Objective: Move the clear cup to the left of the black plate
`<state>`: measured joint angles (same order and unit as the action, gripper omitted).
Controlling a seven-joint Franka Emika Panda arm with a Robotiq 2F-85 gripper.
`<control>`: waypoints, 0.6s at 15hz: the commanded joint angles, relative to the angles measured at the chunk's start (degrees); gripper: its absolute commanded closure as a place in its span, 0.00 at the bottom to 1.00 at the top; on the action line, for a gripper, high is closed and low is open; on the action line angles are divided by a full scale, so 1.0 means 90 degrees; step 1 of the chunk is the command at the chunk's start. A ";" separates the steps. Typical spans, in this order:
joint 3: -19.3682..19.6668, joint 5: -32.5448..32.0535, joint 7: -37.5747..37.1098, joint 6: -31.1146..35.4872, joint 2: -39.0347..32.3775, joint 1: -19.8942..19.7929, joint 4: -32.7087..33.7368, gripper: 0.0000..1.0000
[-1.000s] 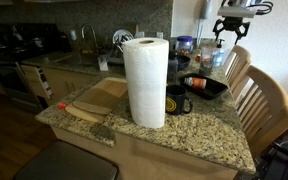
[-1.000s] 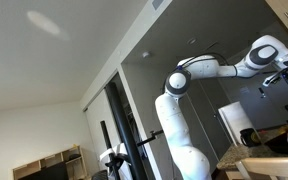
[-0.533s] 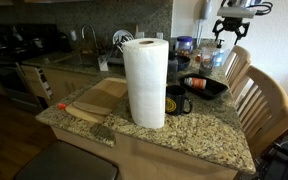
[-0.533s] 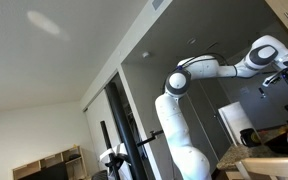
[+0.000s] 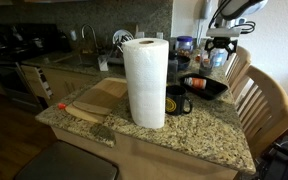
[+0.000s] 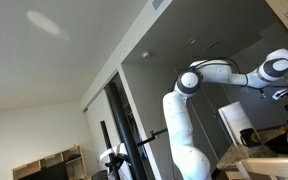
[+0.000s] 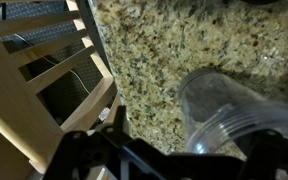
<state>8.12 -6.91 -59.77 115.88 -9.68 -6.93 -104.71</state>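
- The gripper [image 5: 222, 46] is hanging low over the far corner of the desk [image 5: 199, 132], just behind the black plate [image 5: 206, 87].
- In the wrist view, its two fingers [image 7: 96, 152] are standing wide apart and are not squeezing anything.
- The clear cup [image 7: 229, 108] is standing upright on the speckled desk, with its open mouth facing up at the wrist camera.
- The cup is sitting in the gap between the fingers, nearer the right side of that picture. I cannot tell if a finger is touching it.
- A wooden chair [image 7: 44, 75] is standing right by the desk edge, near the cup.
- The black plate is lying flat on the desk, with a black mug [image 5: 176, 100] just beside it.
- A big paper towel roll [image 5: 144, 82] is standing upright in the middle of the desk, next to the mug.
- A wooden board [image 5: 102, 95] is lying on the other side of the roll.
- In an exterior view, the white robot arm [image 6: 184, 130] is reaching out to the side.
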 commanded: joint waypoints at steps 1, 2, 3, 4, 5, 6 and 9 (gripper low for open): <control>0.0064 0.0015 0.0014 -0.0013 -0.0098 0.0057 0.0051 0.00; 0.0068 0.0016 0.0015 -0.0013 -0.0139 0.0058 0.0087 0.00; 0.0068 0.0016 0.0015 -0.0015 -0.0140 0.0058 0.0109 0.00; 0.0064 0.0027 0.0051 -0.0030 -0.0157 0.0055 0.0130 0.25; 0.0067 0.0040 0.0043 -0.0099 -0.0197 0.0052 0.0173 0.26; 0.0067 0.0063 0.0039 -0.0180 -0.0224 0.0049 0.0215 0.34; 0.0086 0.0064 0.0034 -0.0188 -0.0264 0.0035 0.0219 0.55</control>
<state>8.22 -6.93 -59.77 115.53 -11.08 -6.93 -103.76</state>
